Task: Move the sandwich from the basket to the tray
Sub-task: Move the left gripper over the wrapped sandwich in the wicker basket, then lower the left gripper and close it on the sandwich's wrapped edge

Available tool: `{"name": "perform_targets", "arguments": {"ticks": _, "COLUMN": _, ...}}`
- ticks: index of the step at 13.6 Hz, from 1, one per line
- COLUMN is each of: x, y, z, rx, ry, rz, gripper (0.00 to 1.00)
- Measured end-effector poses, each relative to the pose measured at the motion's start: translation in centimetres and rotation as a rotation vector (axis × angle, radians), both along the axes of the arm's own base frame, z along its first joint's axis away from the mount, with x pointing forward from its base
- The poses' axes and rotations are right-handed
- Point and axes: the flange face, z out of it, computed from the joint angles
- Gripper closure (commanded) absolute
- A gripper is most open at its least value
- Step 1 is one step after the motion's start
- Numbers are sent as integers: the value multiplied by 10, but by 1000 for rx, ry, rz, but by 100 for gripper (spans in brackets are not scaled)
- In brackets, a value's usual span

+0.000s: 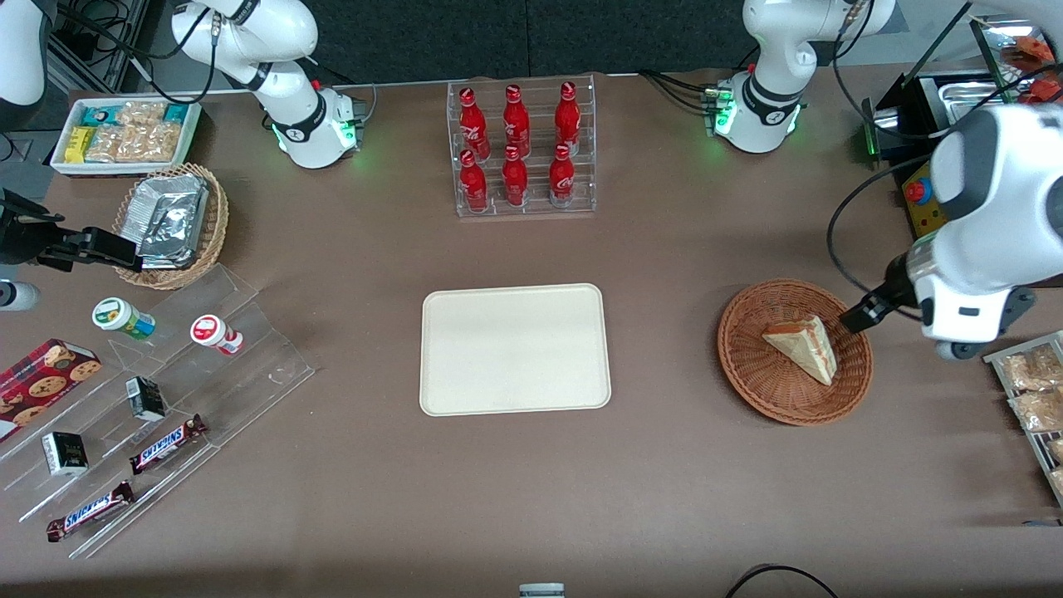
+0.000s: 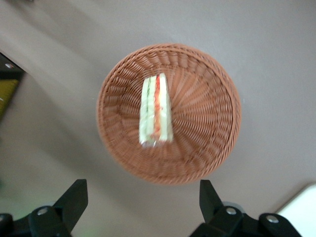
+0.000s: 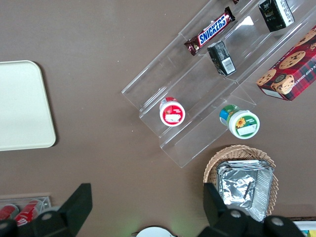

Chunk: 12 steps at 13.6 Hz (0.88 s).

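Note:
The sandwich [image 1: 801, 347] [image 2: 156, 111], a pale wedge with red and green filling on its edge, lies in the reddish-brown wicker basket [image 1: 747, 316] [image 2: 207, 148]. The cream tray [image 1: 515, 349] lies bare mid-table, toward the parked arm's end from the basket; one corner [image 2: 302, 213] shows in the left wrist view. My left gripper [image 2: 142, 197] hangs high over the table just outside the basket's rim, toward the working arm's end. It is open, with only table between its black fingers [image 2: 74, 197]. In the front view it shows beside the arm's white wrist [image 1: 972, 282].
A clear rack of red bottles [image 1: 523, 149] stands farther from the front camera than the tray. Snack packets [image 1: 1034, 390] lie beside the working arm. A tan basket of foil packs [image 1: 170, 220], a white snack box [image 1: 124, 133] and a clear stepped shelf [image 1: 166, 399] lie at the parked arm's end.

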Motion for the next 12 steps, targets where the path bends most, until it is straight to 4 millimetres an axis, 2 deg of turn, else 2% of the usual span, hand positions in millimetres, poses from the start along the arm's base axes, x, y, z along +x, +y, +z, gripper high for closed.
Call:
{"name": "perform_targets", "arguments": {"ticks": 2, "x": -7, "y": 0, "z": -36, "rx": 8, "ry": -27, "rz": 102, "gripper": 0}}
{"name": "perform_targets", "arguments": {"ticks": 4, "x": -14, "y": 1, "z": -61, "rx": 9, "ry": -45, "rz": 152, "gripper": 0}}
{"name": "perform_targets", "arguments": {"ticks": 9, "x": -33, "y": 8, "z": -103, "rx": -4, "ry": -138, "rz": 222, "gripper": 0}}
{"name": "perform_targets", "arguments": {"ticks": 12, "x": -41, "y": 9, "z": -116, "rx": -5, "ry": -136, "rz": 232, "gripper": 0}}
